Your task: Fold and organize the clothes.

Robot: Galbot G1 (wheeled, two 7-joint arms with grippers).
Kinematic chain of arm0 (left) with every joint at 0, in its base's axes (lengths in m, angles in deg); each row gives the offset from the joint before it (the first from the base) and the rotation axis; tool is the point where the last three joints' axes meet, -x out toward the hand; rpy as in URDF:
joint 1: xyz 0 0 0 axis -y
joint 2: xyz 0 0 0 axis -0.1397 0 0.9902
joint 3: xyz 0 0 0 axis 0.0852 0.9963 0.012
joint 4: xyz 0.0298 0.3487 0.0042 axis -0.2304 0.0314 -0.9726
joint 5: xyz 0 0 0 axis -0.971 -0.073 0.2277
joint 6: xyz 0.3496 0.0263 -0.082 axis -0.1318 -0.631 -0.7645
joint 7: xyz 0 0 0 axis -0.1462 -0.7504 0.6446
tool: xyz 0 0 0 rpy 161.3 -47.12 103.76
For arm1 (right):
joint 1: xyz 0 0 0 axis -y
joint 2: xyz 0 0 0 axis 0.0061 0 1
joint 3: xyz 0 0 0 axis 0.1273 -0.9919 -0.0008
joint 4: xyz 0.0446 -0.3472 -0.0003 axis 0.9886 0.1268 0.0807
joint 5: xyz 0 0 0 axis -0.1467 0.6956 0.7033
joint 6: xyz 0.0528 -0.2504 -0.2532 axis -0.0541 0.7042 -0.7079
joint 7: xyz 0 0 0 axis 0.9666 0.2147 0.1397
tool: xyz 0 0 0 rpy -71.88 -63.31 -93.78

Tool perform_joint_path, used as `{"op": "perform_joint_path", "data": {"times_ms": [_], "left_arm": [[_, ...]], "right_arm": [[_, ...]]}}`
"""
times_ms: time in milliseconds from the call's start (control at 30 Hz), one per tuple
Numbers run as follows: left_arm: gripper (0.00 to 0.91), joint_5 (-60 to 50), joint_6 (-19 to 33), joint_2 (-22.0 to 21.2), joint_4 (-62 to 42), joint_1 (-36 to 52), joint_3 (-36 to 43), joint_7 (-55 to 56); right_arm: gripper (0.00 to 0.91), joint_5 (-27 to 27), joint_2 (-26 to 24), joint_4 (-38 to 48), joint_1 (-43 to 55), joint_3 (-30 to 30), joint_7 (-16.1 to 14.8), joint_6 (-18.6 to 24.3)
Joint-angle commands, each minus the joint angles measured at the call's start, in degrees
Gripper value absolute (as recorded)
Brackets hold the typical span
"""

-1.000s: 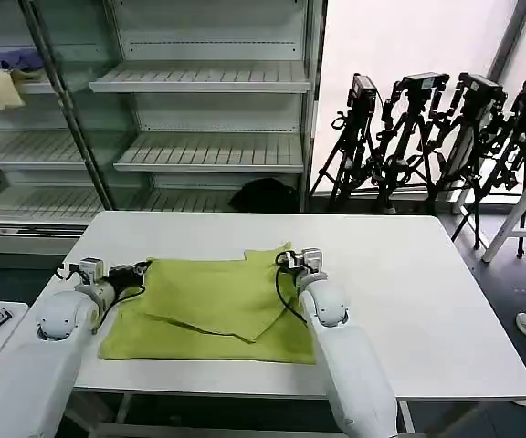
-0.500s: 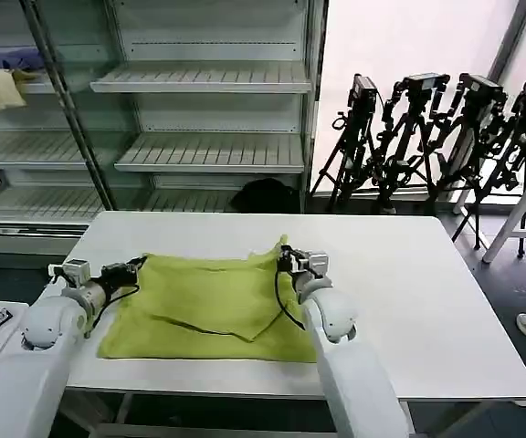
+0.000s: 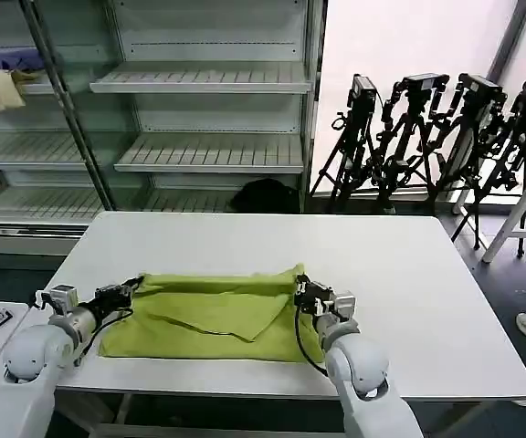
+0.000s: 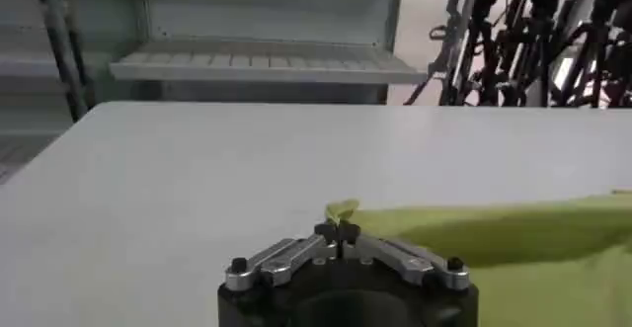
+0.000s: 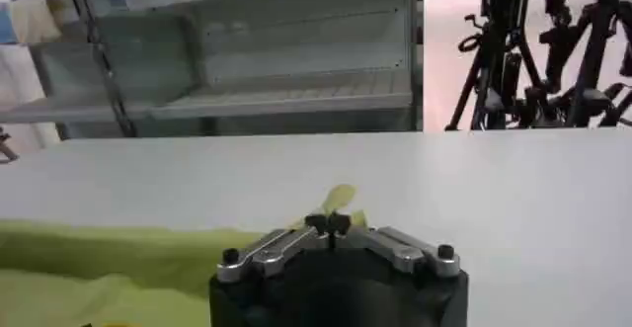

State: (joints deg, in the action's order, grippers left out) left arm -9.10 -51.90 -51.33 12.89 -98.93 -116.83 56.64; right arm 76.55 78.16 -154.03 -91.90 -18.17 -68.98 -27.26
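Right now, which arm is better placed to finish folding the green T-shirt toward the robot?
Neither: left gripper and right gripper each pinch a far corner of the T-shirt; probably both pull together.

Right gripper (image 5: pixel 333 223) fingertips pinched together on corner of lime-green T-shirt (image 5: pixel 118 260); cloth corner sticks up past tips. Shirt spreads over white table (image 5: pixel 494 191). Shelving (image 5: pixel 267 52), tripods (image 5: pixel 553 42) behind.

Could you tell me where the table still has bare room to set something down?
The white table is bare behind the T-shirt up to its far edge, and across its right half beyond the right gripper. It is crowded about halfway back, where the left gripper and right gripper pinch the shirt's corners.
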Motion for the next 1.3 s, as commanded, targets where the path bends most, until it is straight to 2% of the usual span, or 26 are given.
{"op": "perform_joint_path", "data": {"times_ms": [33, 300, 900, 1000, 1167, 1200, 1233, 1300], "left_arm": [[0.01, 1.41, -0.04, 0.73, 4.78, -5.67, -3.47, -0.49], [0.01, 0.71, -1.24, 1.41, 7.37, -7.69, -3.76, 0.41], [0.01, -6.34, -1.3, 1.22, 9.78, -10.6, -4.02, 1.66], [0.01, -6.72, -1.32, 1.07, 10.33, -11.22, -3.99, 1.67], [0.03, -8.61, -1.35, 0.69, 11.64, -12.08, -3.78, 2.07], [0.423, -9.06, -1.34, 0.58, 11.73, -12.16, -3.68, 2.28], [0.907, -9.44, -1.34, 0.41, 11.7, -12.17, -3.61, 2.53], [0.907, -9.53, -1.33, 0.11, 11.72, -12.21, -3.61, 2.64]], "right_arm": [[0.0, -0.23, -1.05, -8.08, -7.61, 0.24, -0.48, 0.05], [0.0, 1.7, -1.05, -10.65, -10.95, 0.1, -1.28, 0.08], [0.0, 4.78, -0.6, -9.43, -12.06, 0.48, -1.25, 0.2], [0.0, 6.32, -0.58, -9.38, -12.46, 0.27, -1.9, 0.2], [0.0, 12.85, -0.19, -8.27, -13.08, -0.26, -2.86, 0.24], [0.111, 13.97, -0.13, -8.0, -13.13, -0.49, -2.58, 0.23], [0.907, 15.28, -0.04, -7.65, -13.17, -0.59, -2.66, 0.27], [0.907, 16.14, 0.17, -7.44, -13.27, -0.66, -2.53, 0.28]]}}
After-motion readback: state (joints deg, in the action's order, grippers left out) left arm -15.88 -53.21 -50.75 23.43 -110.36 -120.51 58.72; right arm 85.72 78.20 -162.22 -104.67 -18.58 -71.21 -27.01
